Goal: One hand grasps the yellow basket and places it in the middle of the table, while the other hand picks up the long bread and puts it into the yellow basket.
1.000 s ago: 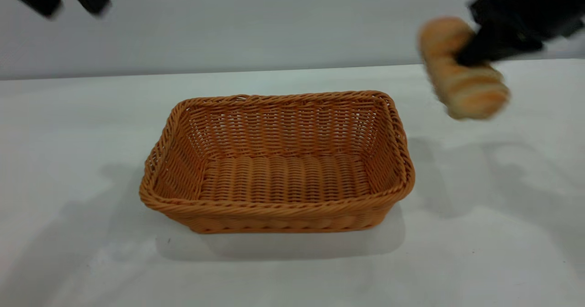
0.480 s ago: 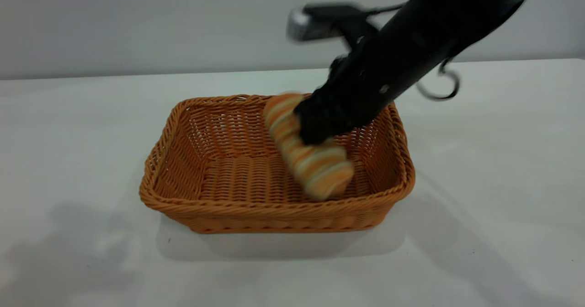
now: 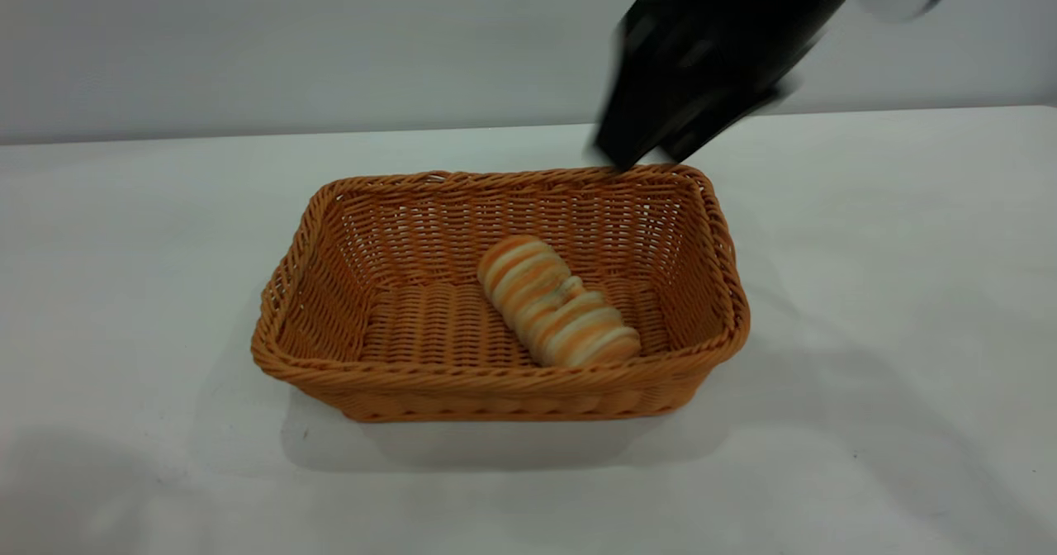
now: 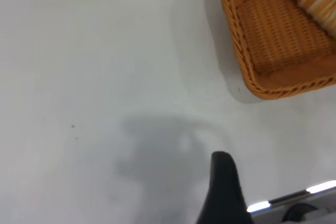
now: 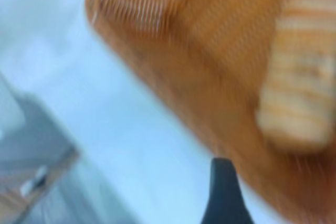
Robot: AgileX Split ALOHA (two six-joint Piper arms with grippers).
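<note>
right gripper [image 3: 640, 158] holds nothing, its spread unclear, hanging above the basket's [image 3: 495, 377] far rim; bread [image 3: 555, 303] lies inside the basket.

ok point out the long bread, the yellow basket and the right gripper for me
long bread [image 3: 555, 305]: exterior view, middle of its striped top.
yellow basket [image 3: 495, 380]: exterior view, braided front rim.
right gripper [image 3: 640, 158]: exterior view, blurred black tip above the basket's back rim.

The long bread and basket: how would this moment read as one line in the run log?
long bread: lying loose in yellow basket | basket: on table | right end effector: above basket's far rim, holding nothing | left end effector: off to the side
</note>
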